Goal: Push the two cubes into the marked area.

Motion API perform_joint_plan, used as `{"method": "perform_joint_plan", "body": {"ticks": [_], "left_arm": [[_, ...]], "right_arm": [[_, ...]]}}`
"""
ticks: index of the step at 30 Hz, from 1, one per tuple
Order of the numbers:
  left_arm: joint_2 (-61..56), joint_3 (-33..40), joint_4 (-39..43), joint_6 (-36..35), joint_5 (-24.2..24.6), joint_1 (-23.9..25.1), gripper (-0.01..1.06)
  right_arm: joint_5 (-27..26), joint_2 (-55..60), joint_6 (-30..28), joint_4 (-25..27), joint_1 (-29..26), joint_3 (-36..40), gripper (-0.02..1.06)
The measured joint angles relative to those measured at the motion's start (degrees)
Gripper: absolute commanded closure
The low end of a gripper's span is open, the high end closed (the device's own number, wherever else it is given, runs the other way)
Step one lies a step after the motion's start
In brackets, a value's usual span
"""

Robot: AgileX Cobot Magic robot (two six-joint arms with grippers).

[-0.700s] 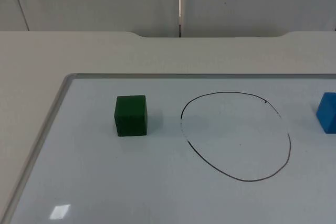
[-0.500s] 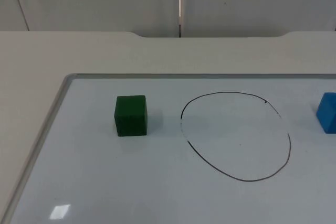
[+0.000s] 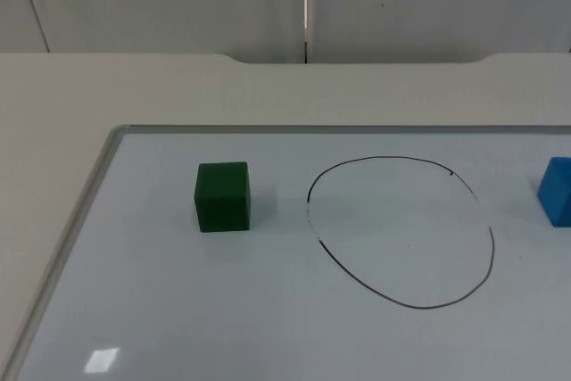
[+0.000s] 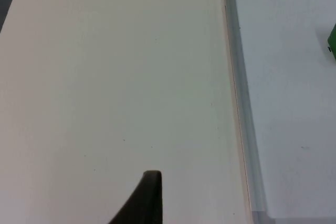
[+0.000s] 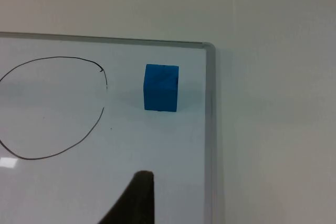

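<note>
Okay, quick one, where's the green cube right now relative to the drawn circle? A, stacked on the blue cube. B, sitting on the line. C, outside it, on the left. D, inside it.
C: the green cube stands apart from the drawn circle, left of its outline.

A black fingertip (image 4: 148, 199) of the left gripper is being shown: matte, plain, curved, tapering to a blunt squared tip. A black fingertip (image 5: 137, 199) of the right gripper is being shown: same dark finish, narrowing toward a rounded tip.
</note>
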Motion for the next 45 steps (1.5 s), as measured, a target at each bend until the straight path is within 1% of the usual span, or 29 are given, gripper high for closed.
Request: {"method": "perform_joint_plan", "body": {"ticks": [13,18,23,27,31,32,36,37,38,40,42,43,45], "left_arm": [[0.1,0.0,-0.8,1.1,0.0,0.0,0.00],[0.1,-1.9,-0.8,1.5,-1.1,0.0,0.00],[2.6,-3.5,-0.8,2.1,-1.7,0.0,0.00],[5.2,-4.0,-0.8,2.7,-2.5,0.0,0.03],[7.7,-4.0,-0.9,2.9,-4.3,0.0,0.10],[8.5,-4.0,-1.0,2.9,-5.1,0.0,0.10],[12.0,-4.0,-3.7,4.1,-8.8,0.0,0.18],[12.0,-4.0,-3.7,4.1,-8.8,0.0,0.21],[12.9,-4.0,-4.6,4.7,-9.6,0.0,0.21],[15.2,-4.0,-6.0,5.4,-11.2,0.0,0.29],[16.2,-4.0,-6.6,5.6,-11.6,0.0,0.42],[17.5,-4.0,-7.2,5.8,-12.1,0.0,0.42],[20.4,-4.0,-9.3,7.7,-13.6,0.0,0.58]], "right_arm": [[0.0,0.0,0.0,0.0,0.2,0.0,-0.01],[0.0,0.0,0.0,0.0,0.2,0.0,-0.01],[0.0,0.0,0.0,0.0,0.2,0.0,-0.01],[0.0,0.0,0.0,0.0,0.2,0.0,-0.01],[0.0,0.0,0.0,0.0,0.2,0.0,-0.01],[0.0,0.0,0.0,0.0,0.2,0.0,-0.01],[0.0,0.0,0.0,0.0,0.2,0.0,-0.01],[0.0,0.0,0.0,0.0,0.2,0.0,-0.01],[0.0,0.0,-0.1,0.0,0.2,0.0,-0.01],[0.0,0.0,-0.2,0.0,0.2,0.0,-0.01],[0.0,0.0,-0.3,0.0,0.2,0.0,-0.01],[0.0,0.0,-0.3,0.0,0.2,0.0,-0.01],[0.0,0.0,-0.3,0.0,0.2,0.0,-0.01]]}}
